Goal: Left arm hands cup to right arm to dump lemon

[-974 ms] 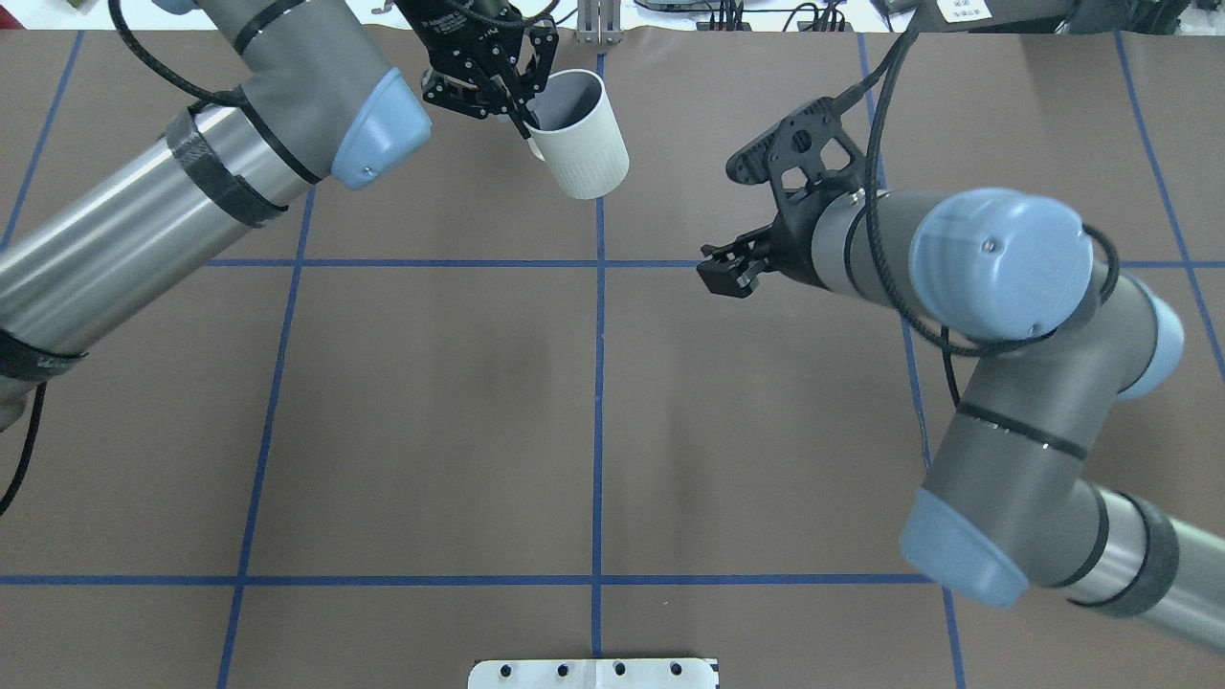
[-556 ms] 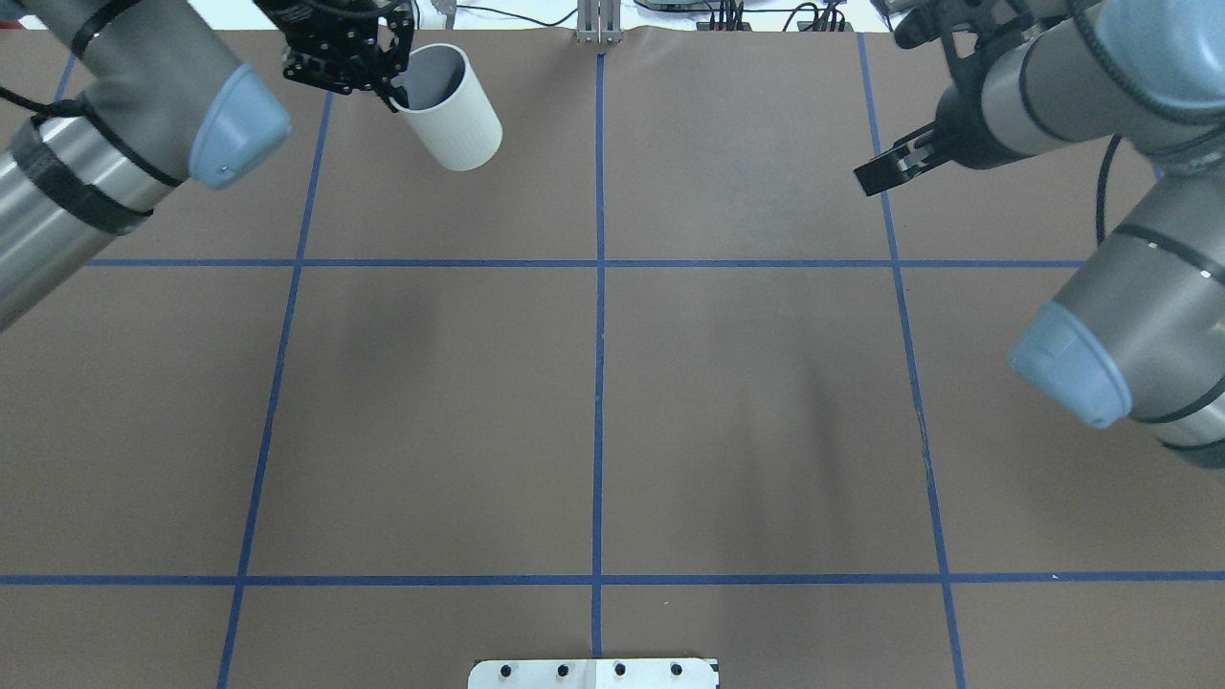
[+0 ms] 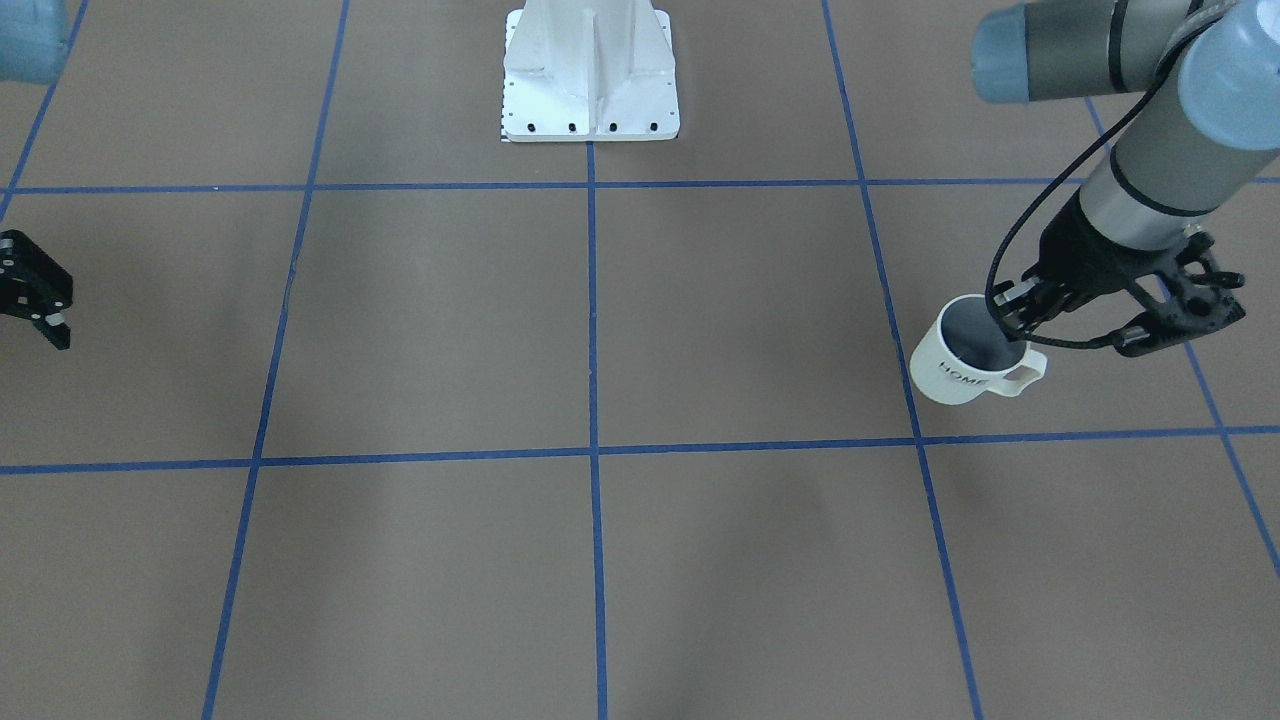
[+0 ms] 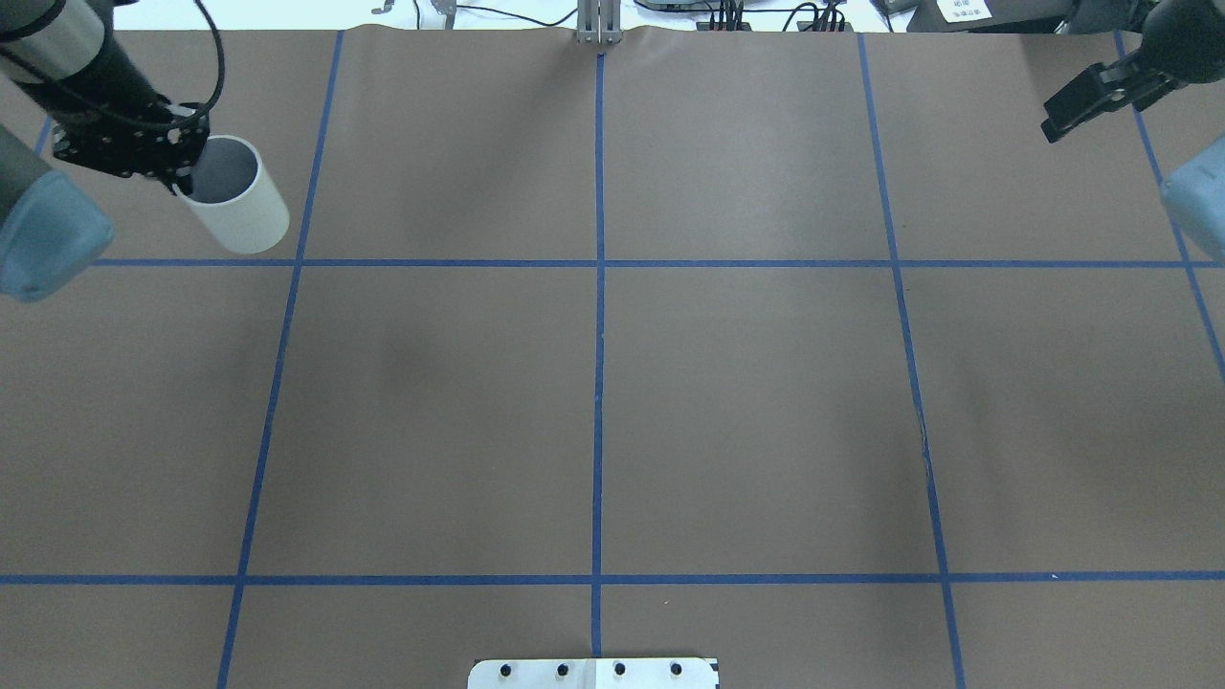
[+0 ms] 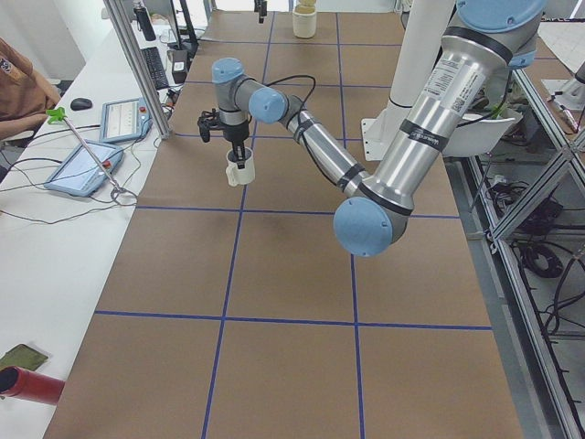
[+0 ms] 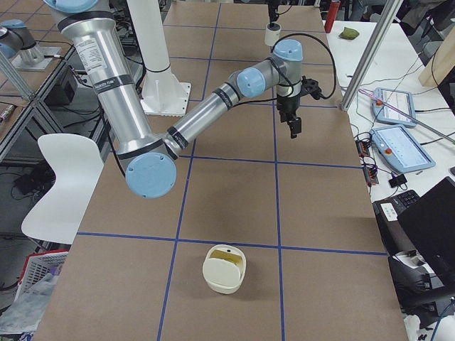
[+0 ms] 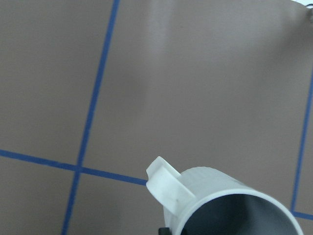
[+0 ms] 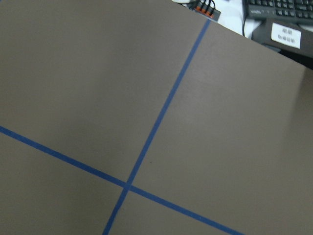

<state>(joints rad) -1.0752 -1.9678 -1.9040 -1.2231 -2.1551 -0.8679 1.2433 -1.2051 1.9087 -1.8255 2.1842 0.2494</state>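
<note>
A brown mat covers the table, squared off by blue tape lines. A white base plate sits at one long edge. Alongside, a white desk carries tablets, a keyboard and a mouse. A white chair stands opposite. The light is even and the shadows are soft.

text: "home" | black letters | on: cup side
</note>
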